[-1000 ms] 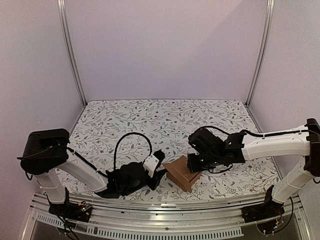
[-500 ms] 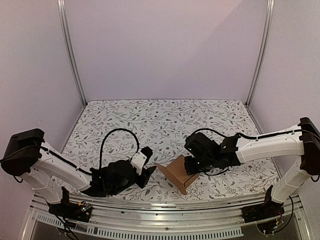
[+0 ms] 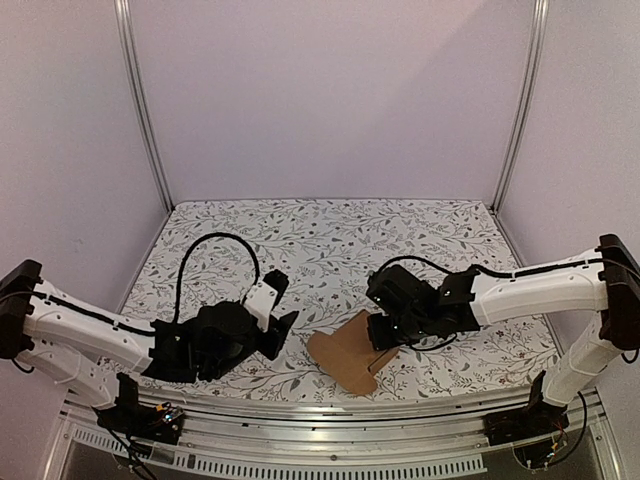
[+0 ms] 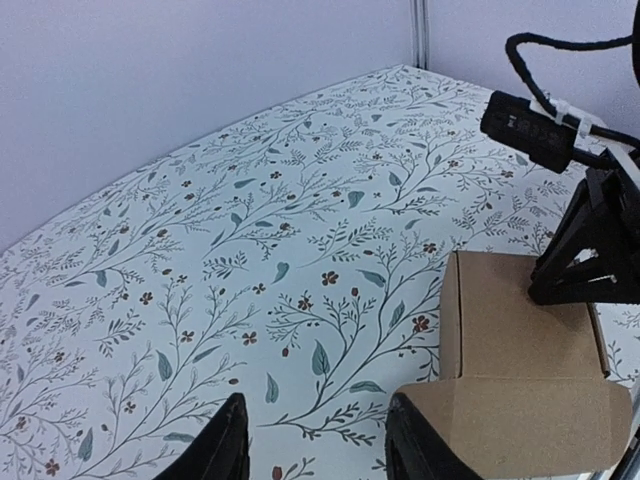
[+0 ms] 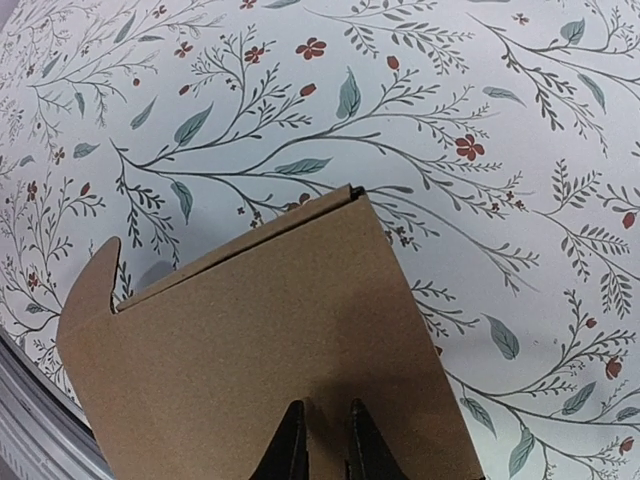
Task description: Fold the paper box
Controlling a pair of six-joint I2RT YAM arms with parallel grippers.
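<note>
Right wrist view: right claw resting on top of brown cardboard box, open floral table cover beyond; left claw apart, box rightward.

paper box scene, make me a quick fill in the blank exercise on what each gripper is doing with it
1. The right gripper rests on top of a plain ___ paper box.
2. The left gripper holds nothing, and its jaws stand ___.
3. In the top external view, the box lies ___ the two grippers on the table cover.

Missing words: brown; open; between
</note>
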